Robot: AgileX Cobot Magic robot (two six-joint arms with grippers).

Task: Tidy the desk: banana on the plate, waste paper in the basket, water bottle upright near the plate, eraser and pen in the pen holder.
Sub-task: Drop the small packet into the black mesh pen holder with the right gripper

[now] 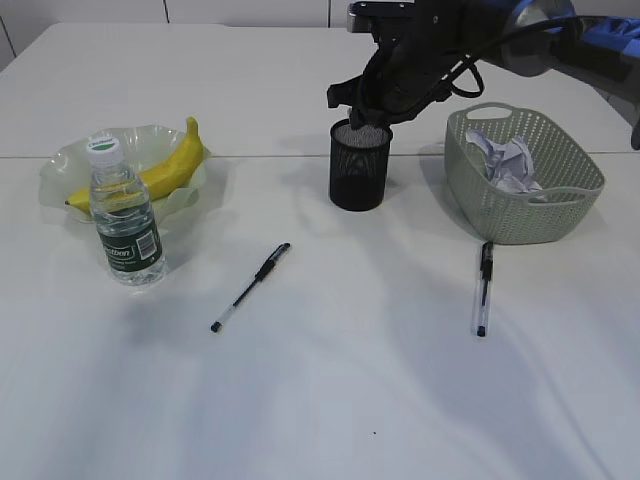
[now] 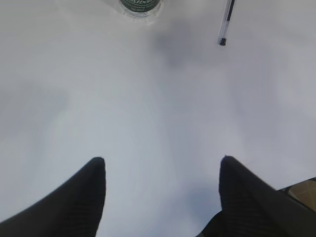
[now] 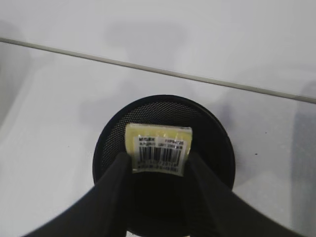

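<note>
My right gripper (image 3: 158,160) is shut on the eraser (image 3: 158,148), a yellow block with a barcode label, directly above the mouth of the black mesh pen holder (image 3: 106,133). In the exterior view this gripper (image 1: 358,115) hovers at the holder's (image 1: 360,175) rim. Two pens lie flat on the table, one at the centre left (image 1: 250,287) and one by the basket (image 1: 484,288). The banana (image 1: 178,160) lies on the clear plate (image 1: 60,165). The water bottle (image 1: 125,215) stands upright in front of the plate. My left gripper (image 2: 163,159) is open over bare table, with the bottle's base (image 2: 139,6) and a pen tip (image 2: 226,22) ahead of it.
The green basket (image 1: 520,205) at the right holds crumpled waste paper (image 1: 510,160). A seam between two tabletops runs behind the pen holder (image 3: 158,71). The right arm's cables hang above the holder and the basket.
</note>
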